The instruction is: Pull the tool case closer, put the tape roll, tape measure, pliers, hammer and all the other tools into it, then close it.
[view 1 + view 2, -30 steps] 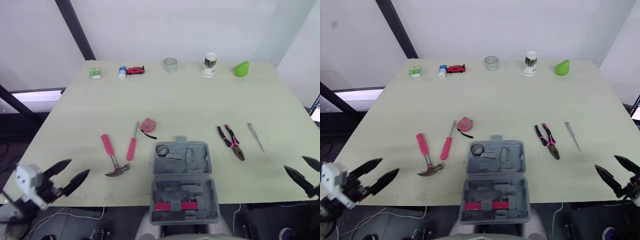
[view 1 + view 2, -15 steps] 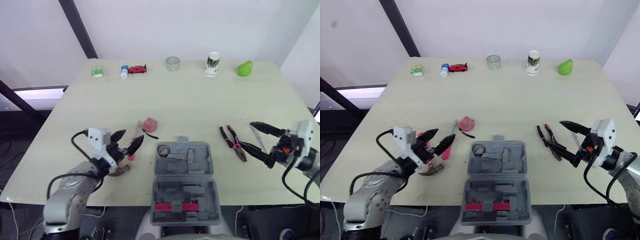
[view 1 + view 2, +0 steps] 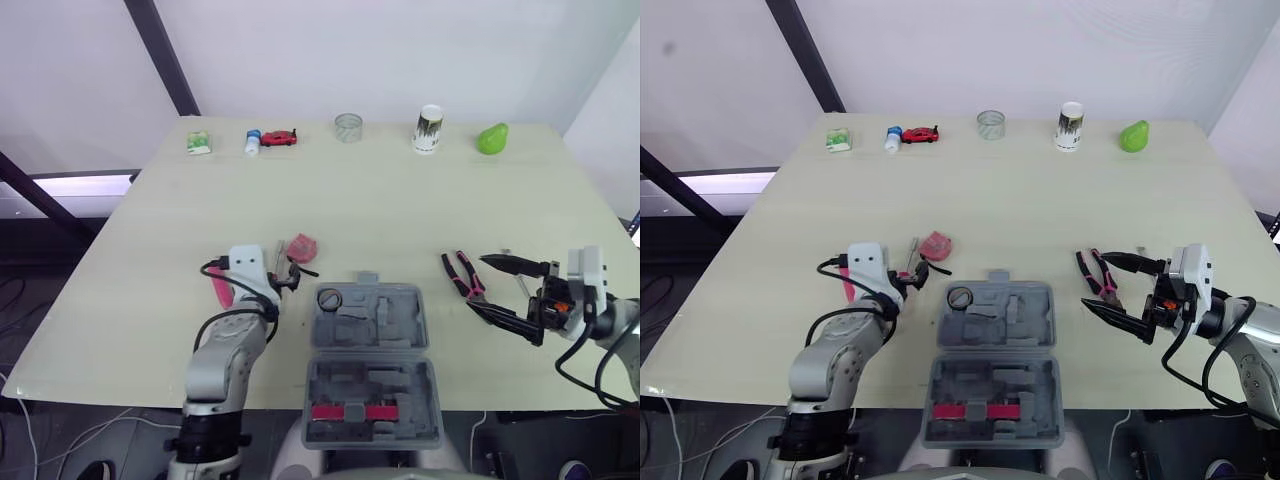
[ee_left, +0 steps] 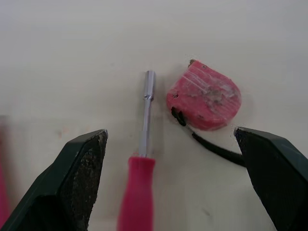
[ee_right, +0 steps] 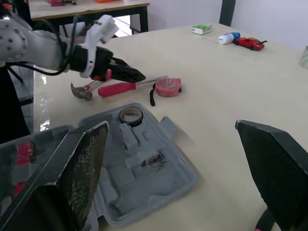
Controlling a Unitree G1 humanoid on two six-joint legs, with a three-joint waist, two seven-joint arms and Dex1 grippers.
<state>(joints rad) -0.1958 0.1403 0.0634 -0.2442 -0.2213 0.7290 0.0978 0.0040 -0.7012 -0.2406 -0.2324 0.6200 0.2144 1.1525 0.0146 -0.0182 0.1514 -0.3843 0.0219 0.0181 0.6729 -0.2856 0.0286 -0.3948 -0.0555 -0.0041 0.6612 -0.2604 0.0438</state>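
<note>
The grey tool case (image 3: 366,352) lies open at the table's front edge, with the tape roll (image 3: 329,298) in its far left corner. The pink tape measure (image 4: 204,101) and the pink-handled screwdriver (image 4: 143,149) lie just left of the case. My left gripper (image 3: 285,279) is open, low over the screwdriver's shaft beside the tape measure. The pink-handled hammer (image 3: 218,290) lies to the left, partly hidden by my left arm. The pliers (image 3: 461,274) lie right of the case. My right gripper (image 3: 493,288) is open beside them, holding nothing. A thin metal tool (image 3: 519,284) lies behind its fingers.
Along the table's far edge stand a green box (image 3: 198,142), a small bottle (image 3: 252,141), a red toy car (image 3: 279,137), a clear glass (image 3: 348,127), a can (image 3: 429,129) and a green object (image 3: 491,138). The case's near half (image 3: 368,410) overhangs the front edge.
Both arms came in from the front edge over the table. The left gripper reached the screwdriver and tape measure; the right gripper moved in beside the pliers. The tools and case stayed put.
</note>
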